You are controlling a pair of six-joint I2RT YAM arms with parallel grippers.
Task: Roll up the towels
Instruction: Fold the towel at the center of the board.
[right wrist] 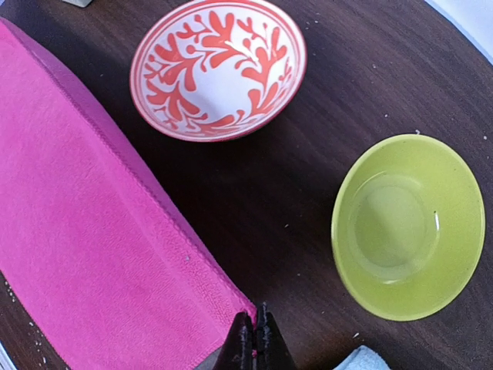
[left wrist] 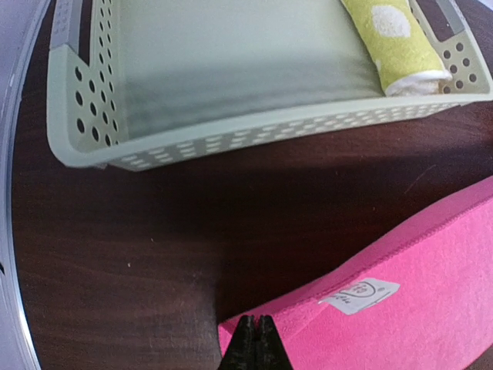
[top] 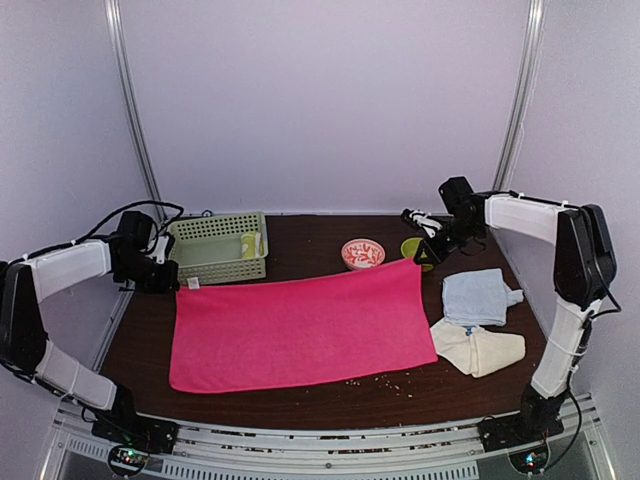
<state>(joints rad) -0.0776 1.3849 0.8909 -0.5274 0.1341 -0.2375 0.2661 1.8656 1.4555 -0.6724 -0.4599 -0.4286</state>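
From above, we see the long bright pink cloth towel [top: 300,325] spread out with its far edge lifted off the counter [top: 300,238]. The left end effector [top: 168,274] is at its far left corner and the right end effector [top: 428,254] at its far right.

Left wrist: the tips are together, pinching that corner near the green perforated plastic basket [left wrist: 85,131].

Right wrist: the tips are likewise clamped on the hem.

We judge folding is about to begin; next, both must fold the far edge nearward evenly.

I look onto a dark brown wooden table [top: 300,232] boxed in by plain pale lilac walls [top: 320,100]. Metal poles [top: 135,110] rise at its far corners, and a slotted aluminium rail [top: 330,452] runs along its near edge. The light is soft and even.
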